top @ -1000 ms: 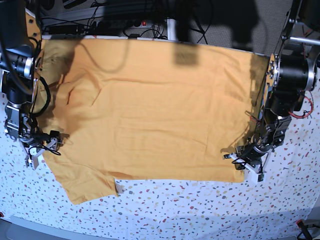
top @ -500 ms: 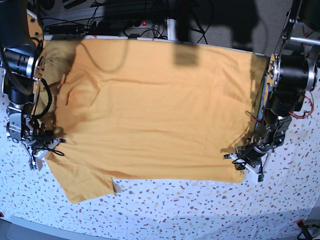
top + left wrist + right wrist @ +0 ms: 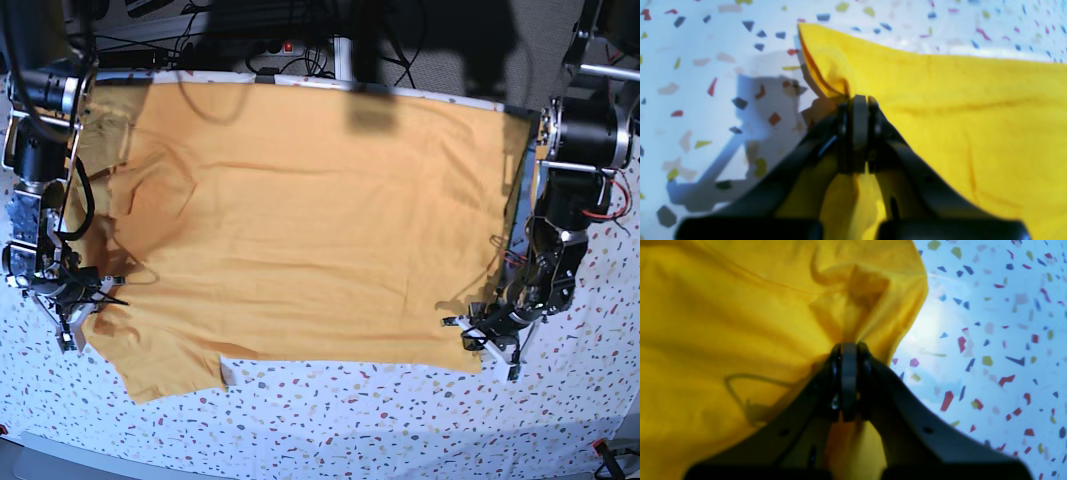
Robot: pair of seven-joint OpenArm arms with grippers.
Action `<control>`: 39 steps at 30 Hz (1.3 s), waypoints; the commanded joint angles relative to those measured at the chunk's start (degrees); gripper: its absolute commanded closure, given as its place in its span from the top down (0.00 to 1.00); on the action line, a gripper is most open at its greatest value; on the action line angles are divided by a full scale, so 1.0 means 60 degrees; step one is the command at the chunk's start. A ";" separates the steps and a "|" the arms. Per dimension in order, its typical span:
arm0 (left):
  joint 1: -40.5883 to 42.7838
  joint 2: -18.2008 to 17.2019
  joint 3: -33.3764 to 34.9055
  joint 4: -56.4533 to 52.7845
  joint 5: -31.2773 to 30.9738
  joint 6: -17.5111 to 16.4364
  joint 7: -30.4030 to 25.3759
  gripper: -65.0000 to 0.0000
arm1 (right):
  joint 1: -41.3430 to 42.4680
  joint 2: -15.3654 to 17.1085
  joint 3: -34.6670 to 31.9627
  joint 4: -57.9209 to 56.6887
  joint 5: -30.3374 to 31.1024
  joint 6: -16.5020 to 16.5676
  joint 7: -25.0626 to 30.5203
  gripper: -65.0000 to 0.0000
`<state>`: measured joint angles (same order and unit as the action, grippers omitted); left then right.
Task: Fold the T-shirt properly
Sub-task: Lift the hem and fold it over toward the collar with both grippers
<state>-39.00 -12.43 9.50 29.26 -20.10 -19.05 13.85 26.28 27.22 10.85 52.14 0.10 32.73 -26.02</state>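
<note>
The mustard-yellow T-shirt (image 3: pixel 300 220) lies spread flat over the speckled table, with a short sleeve (image 3: pixel 165 365) at the near left. My left gripper (image 3: pixel 482 335) is at the shirt's near right corner. In the left wrist view the left gripper (image 3: pixel 855 100) is shut on a pinch of the T-shirt (image 3: pixel 957 110) at that corner. My right gripper (image 3: pixel 72 318) is at the shirt's left edge above the sleeve. The right wrist view shows the right gripper (image 3: pixel 848 347) shut on bunched cloth of the T-shirt (image 3: pixel 723 323). No heart outline shows.
The white table (image 3: pixel 380 410) with coloured flecks shows bare along the front and at both sides. Cables and a power strip (image 3: pixel 250 47) lie behind the far edge. Both arms' dark bodies stand over the shirt's left and right ends.
My right gripper has gone from open to shut on the shirt's left edge. The shirt's far edge has hardly moved. The left gripper keeps its grip and has moved slightly.
</note>
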 commanded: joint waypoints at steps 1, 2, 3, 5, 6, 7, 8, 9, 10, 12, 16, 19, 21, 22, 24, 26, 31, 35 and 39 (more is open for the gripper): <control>-0.0204 -0.0193 -0.0011 0.0353 -0.0091 -0.0011 -0.0197 0.00 | 0.0036 0.0178 0.0058 0.0455 0.0080 0.0051 0.0146 0.00; -0.0058 -0.0295 -0.0011 0.0572 -0.0109 -0.0011 -0.0153 0.00 | -0.0204 0.0175 0.0087 0.0769 0.0084 0.0051 0.0149 0.00; 0.0102 -0.0404 -0.0011 0.0831 -0.0251 -0.0011 -0.0040 0.00 | -0.0463 0.0175 0.0131 0.1078 0.0080 0.0047 0.0146 0.00; 0.0484 -0.0670 -0.0011 0.1443 -0.0874 -0.0011 0.0397 0.00 | -0.0958 0.0171 0.0259 0.1701 0.0044 0.0044 0.0142 0.00; 0.0696 -0.0820 -0.0011 0.1803 -0.1235 -0.0011 0.0678 0.00 | -0.1195 0.0168 0.0335 0.2007 0.0004 0.0040 0.0120 0.00; 0.0914 -0.0976 -0.0011 0.2197 -0.1552 -0.0018 0.0900 0.00 | -0.1417 0.0171 0.0433 0.2313 -0.0011 0.0036 0.0095 0.00; 0.1147 -0.1122 -0.0011 0.2579 -0.1796 -0.0062 0.1045 0.00 | -0.1621 0.0171 0.0546 0.2590 -0.0025 0.0036 0.0066 0.00; 0.1366 -0.1268 -0.0011 0.2973 -0.1956 -0.0138 0.1093 0.00 | -0.1818 0.0171 0.0659 0.2863 -0.0018 0.0036 0.0040 0.00; 0.1599 -0.1395 -0.0011 0.3355 -0.2033 -0.0193 0.1129 0.00 | -0.2000 0.0171 0.0772 0.3122 -0.0018 0.0033 0.0000 0.00; 0.2007 -0.1617 -0.0011 0.4124 -0.2091 -0.0193 0.1166 0.00 | -0.2317 0.0171 0.1005 0.3581 0.0047 0.0029 -0.0076 0.00; 0.2659 -0.1912 -0.0011 0.5526 -0.2091 -0.0189 0.1362 0.00 | -0.2812 0.0171 0.1461 0.4251 0.0331 0.0036 -0.0244 0.00; 0.3002 -0.2011 -0.0011 0.6397 -0.2091 -0.0193 0.1719 0.00 | -0.3096 0.0168 0.1767 0.4626 0.0342 0.0033 -0.0302 0.00; 0.3184 -0.2029 -0.0011 0.6812 -0.2087 -0.0189 0.1912 0.00 | -0.3282 0.0168 0.1916 0.4830 0.0382 0.0036 -0.0390 0.00; 0.3279 -0.2033 -0.0011 0.6947 -0.2087 -0.0193 0.1942 0.00 | -0.3399 0.0168 0.1982 0.4929 0.0481 0.0036 -0.0393 0.00; 0.3435 -0.2033 -0.0011 0.7071 -0.2087 -0.0189 0.1949 0.00 | -0.3617 0.0164 0.2087 0.5107 0.0594 0.0036 -0.0390 0.00; 0.3548 -0.2036 -0.0011 0.7078 -0.2076 -0.0189 0.1985 0.00 | -0.3810 0.0164 0.2120 0.5300 0.0590 0.0036 -0.0390 0.00; 0.3869 -0.2036 -0.0011 0.7078 -0.2051 -0.0193 0.2018 0.00 | -0.4262 0.0164 0.2135 0.5821 0.0590 0.0033 -0.0492 0.00; 0.4109 -0.2040 -0.0011 0.7078 -0.2055 -0.0193 0.2047 0.00 | -0.4470 0.0142 0.2135 0.5916 0.0586 0.0033 -0.0911 0.00; 0.4288 -0.2036 -0.0011 0.7078 -0.2055 -0.0193 0.2058 0.00 | -0.4466 0.0025 0.2138 0.5916 0.0586 0.0033 -0.1610 0.00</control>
<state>-12.01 -23.81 9.80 70.67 -31.79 -19.97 27.49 -1.43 26.28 23.18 86.59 3.38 33.23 -36.45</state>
